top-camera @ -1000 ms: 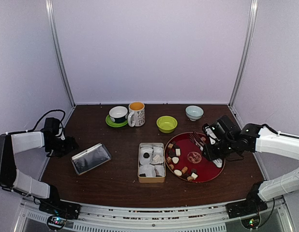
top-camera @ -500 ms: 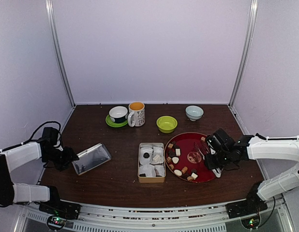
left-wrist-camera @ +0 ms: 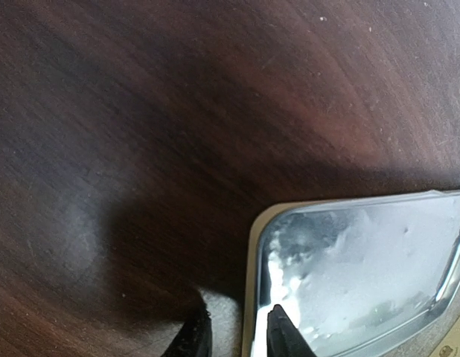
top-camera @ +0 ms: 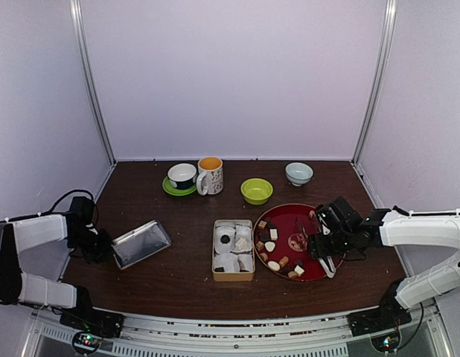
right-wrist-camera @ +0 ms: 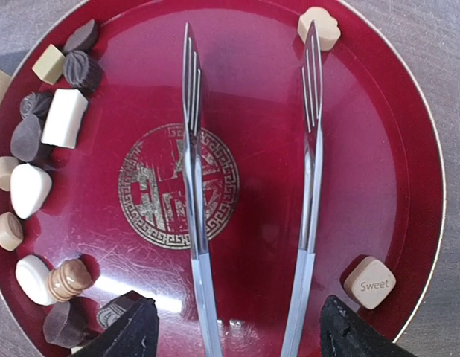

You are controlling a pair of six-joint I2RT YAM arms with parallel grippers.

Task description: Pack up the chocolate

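Several pieces of chocolate (right-wrist-camera: 62, 119) in tan, dark brown and cream lie along the left rim of the red plate (right-wrist-camera: 409, 134). A tan "Sweet" cube (right-wrist-camera: 369, 282) sits at the plate's lower right. Silver tongs (right-wrist-camera: 193, 186) rest spread on the plate, between the wide-apart fingers of my open right gripper (right-wrist-camera: 241, 335), with a gap on each side. The tan box (top-camera: 234, 277) holds white paper liners and a few chocolates (top-camera: 225, 239). My left gripper (left-wrist-camera: 237, 335) straddles the rim of the shiny tin lid (left-wrist-camera: 364, 260), jaws narrow with a gap outside the rim.
Along the back stand a cup on a green saucer (top-camera: 181, 176), a patterned mug (top-camera: 210, 175), a green bowl (top-camera: 257, 191) and a pale blue bowl (top-camera: 298, 173). The tin lid (top-camera: 141, 244) lies at the left of the dark wooden table (top-camera: 178, 282).
The right gripper has dropped lower over the plate and opened, and the tongs now lie spread between its fingers. The left gripper has moved up to the lid's edge and its jaws have narrowed.
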